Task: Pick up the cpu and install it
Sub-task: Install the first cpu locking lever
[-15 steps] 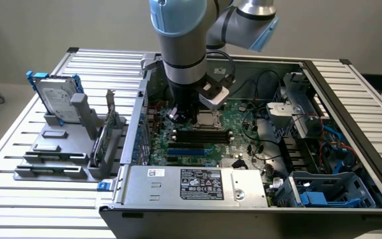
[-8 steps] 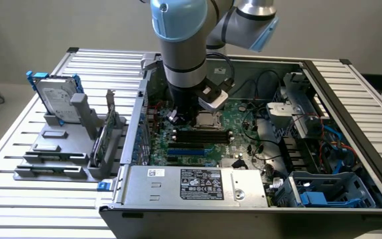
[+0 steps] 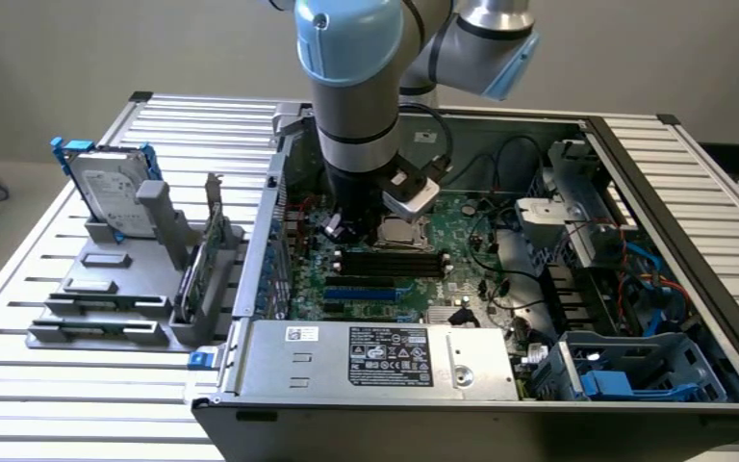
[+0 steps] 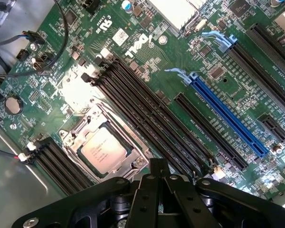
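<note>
The cpu (image 4: 103, 149) sits flat in its socket (image 4: 69, 137) on the green motherboard (image 4: 180, 61), inside the open computer case (image 3: 677, 192) on the slatted counter (image 3: 36, 385). The socket frame surrounds the chip; I cannot tell whether a retaining lid is latched over it.

The gripper (image 4: 159, 178) hangs just above the board beside the socket, to the left of the chip in the exterior view. Its fingers are fully closed and hold nothing.

Judgement: the placing step looks done and the install is near its end. Any further move calls for a clean vertical lift, clear of the memory slots and loose cables (image 4: 19, 42).

Readable writing: "DELL" in white on the motherboard (image 4: 135, 47). The power supply (image 3: 383, 361) carries a printed label, too small to read. A hard drive (image 3: 107, 192) with blue brackets stands in a grey holder (image 3: 100, 289) at the exterior view's left.
</note>
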Robot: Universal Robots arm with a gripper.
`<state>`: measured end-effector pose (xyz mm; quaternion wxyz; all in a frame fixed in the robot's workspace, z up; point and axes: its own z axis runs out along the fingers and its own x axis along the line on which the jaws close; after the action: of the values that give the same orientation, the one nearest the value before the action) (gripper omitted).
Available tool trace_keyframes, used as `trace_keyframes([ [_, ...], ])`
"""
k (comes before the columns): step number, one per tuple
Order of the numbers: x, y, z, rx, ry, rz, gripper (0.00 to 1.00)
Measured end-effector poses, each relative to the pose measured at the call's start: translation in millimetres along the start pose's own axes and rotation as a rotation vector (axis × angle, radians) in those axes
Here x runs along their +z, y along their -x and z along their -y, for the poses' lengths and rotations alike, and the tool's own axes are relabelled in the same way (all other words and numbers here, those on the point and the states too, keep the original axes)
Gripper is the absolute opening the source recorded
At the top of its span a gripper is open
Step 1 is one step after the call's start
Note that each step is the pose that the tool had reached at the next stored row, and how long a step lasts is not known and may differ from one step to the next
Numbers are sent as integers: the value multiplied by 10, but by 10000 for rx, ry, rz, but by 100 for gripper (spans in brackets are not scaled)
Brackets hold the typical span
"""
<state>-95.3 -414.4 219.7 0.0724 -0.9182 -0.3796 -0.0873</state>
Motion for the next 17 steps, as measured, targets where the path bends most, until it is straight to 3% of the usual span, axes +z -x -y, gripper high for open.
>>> trace_keyframes([
  [17,160,-3,77,4,-30,-29,11],
])
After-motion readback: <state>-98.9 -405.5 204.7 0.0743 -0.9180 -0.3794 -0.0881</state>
